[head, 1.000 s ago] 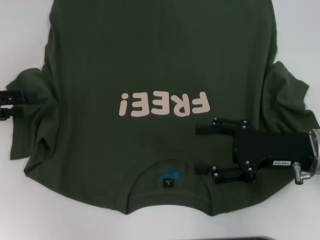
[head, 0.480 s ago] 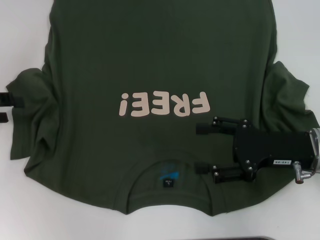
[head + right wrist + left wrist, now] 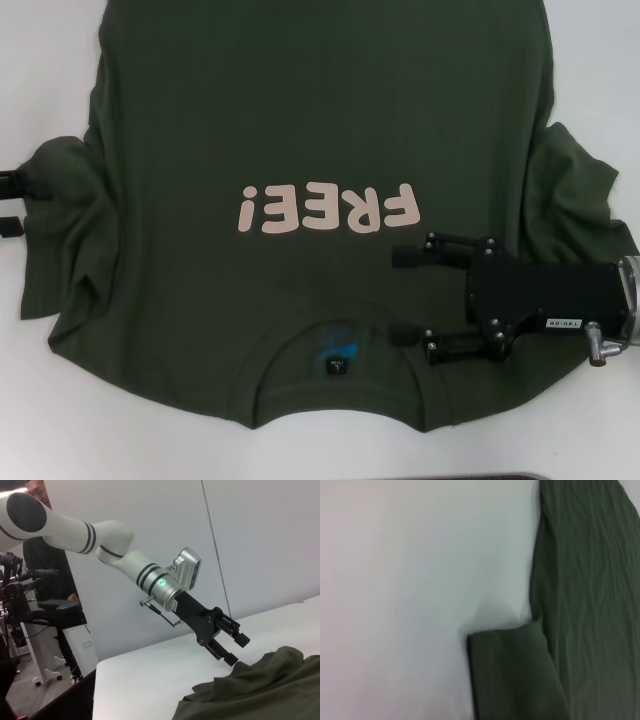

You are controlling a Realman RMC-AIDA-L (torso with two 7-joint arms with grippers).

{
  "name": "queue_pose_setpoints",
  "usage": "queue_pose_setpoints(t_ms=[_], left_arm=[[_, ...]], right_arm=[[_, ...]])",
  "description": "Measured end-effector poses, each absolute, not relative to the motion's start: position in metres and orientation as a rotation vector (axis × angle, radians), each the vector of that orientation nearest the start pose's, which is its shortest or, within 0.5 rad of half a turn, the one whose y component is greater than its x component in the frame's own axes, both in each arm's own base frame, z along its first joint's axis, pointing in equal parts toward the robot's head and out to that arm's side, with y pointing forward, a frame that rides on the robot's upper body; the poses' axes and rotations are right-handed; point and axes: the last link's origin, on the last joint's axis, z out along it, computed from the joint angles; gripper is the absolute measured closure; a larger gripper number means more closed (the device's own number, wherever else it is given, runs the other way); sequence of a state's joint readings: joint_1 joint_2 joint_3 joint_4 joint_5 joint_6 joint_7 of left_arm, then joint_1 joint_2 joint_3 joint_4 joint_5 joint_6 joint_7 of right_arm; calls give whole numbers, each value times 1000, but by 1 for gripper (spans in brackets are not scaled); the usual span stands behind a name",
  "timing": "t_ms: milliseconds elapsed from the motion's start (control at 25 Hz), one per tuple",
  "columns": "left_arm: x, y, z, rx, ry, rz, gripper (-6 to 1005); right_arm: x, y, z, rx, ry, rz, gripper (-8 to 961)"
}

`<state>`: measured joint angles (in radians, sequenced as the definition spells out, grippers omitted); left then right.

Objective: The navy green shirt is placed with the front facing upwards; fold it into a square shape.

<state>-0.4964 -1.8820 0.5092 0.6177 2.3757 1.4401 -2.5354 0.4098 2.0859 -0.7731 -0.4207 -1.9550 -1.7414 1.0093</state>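
Large dark olive-green cotton T-shirt spread flat on white surface, cream print up. Right gripper over the chest beside the collar, fingers apart, empty. Left gripper at the left sleeve edge, fingers apart.

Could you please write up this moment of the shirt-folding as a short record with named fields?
garment: olive green shirt, spread flat, front up
print: cream "FREE!" lettering on the chest
collar: neck with black tag nearest the robot
surface: white table
left gripper: open, at the shirt's left sleeve edge
right gripper: open, over the shirt beside the collar
fold state: no fold made yet
bystander: person behind the left arm
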Motion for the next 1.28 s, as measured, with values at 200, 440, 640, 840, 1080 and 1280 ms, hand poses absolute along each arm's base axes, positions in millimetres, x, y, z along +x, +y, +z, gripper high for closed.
queue_pose_setpoints(t_ms=[200, 440, 640, 840, 1080, 1280], left_arm=[[-367, 323, 78, 2197, 2635, 534, 218], [-369, 325, 77, 2157, 2681, 546, 218], [-370, 326, 77, 2159, 2692, 551, 218], [-373, 327, 77, 2162, 2709, 548, 218], [-373, 327, 76, 2166, 2715, 540, 218], [-374, 327, 74, 2161, 2717, 536, 218]], right_arm=[[278, 246, -42, -2887, 448, 951, 57], [279, 245, -43, -2888, 453, 951, 57], [279, 245, -43, -2888, 456, 951, 57], [279, 244, -43, -2889, 456, 953, 57], [279, 244, -43, -2890, 456, 954, 57], [279, 245, -43, -2888, 456, 954, 57]])
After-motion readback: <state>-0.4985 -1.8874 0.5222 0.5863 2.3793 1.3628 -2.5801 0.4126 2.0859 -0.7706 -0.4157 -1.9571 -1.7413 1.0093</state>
